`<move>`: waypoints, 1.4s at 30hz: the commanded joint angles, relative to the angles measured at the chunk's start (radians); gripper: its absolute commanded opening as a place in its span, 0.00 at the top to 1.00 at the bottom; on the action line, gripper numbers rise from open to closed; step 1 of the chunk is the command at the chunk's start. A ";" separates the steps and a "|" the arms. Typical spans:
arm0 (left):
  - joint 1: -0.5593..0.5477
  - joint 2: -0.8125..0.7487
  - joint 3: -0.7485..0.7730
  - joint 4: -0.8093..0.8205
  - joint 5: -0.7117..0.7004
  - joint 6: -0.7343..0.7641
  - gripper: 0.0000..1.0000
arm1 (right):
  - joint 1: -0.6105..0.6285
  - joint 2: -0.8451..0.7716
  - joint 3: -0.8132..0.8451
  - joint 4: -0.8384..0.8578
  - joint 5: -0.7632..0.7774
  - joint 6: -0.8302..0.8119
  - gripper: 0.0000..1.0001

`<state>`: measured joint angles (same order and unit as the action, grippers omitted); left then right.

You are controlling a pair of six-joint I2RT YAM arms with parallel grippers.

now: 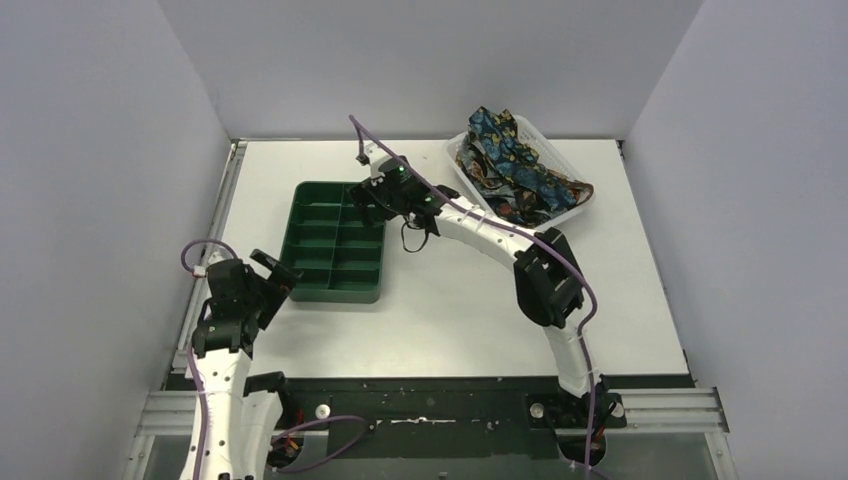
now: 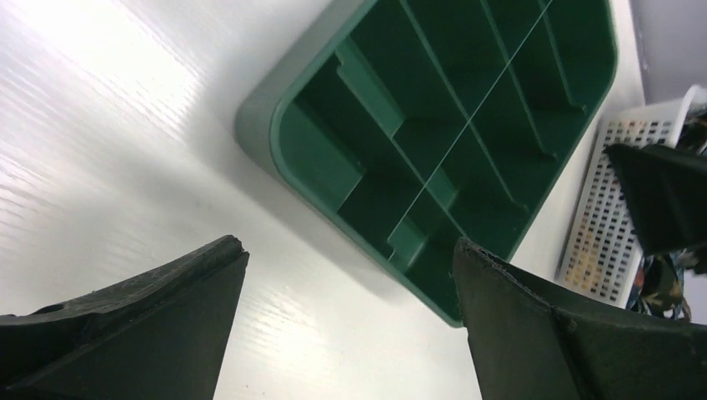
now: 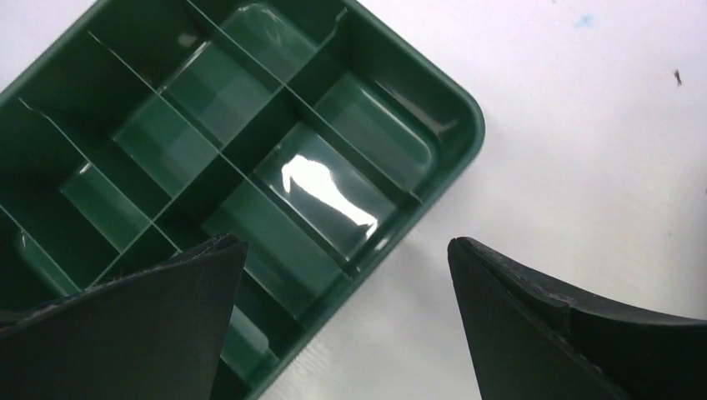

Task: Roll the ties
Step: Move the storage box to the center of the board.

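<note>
The ties (image 1: pixel 520 165) lie heaped in the white basket (image 1: pixel 456 158) at the upper right of the top view, tangled so that no single long axis shows; the basket itself runs diagonally from upper left to lower right. The right gripper (image 1: pixel 368 193) hangs over the upper right corner of the green tray (image 1: pixel 335 296), jaws wide and empty, with the heap to its right. The left gripper (image 1: pixel 268 272), also wide and empty, sits at the lower left, well apart. The right arm is clearly the nearer.

L tool (image 2: pixel 348 250) spread wide, nr green tray (image 2: pixel 254 125)
</note>
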<state>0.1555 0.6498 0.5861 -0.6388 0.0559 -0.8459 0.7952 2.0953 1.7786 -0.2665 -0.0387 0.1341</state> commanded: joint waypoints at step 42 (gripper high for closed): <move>0.016 0.839 0.426 0.544 0.118 0.159 0.11 | -0.041 -0.279 -0.266 -0.041 -0.150 0.015 0.00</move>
<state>0.1593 1.6394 0.9562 0.0650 0.2745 -0.8066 0.7292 1.9652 1.6688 -0.3641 -0.2085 0.1715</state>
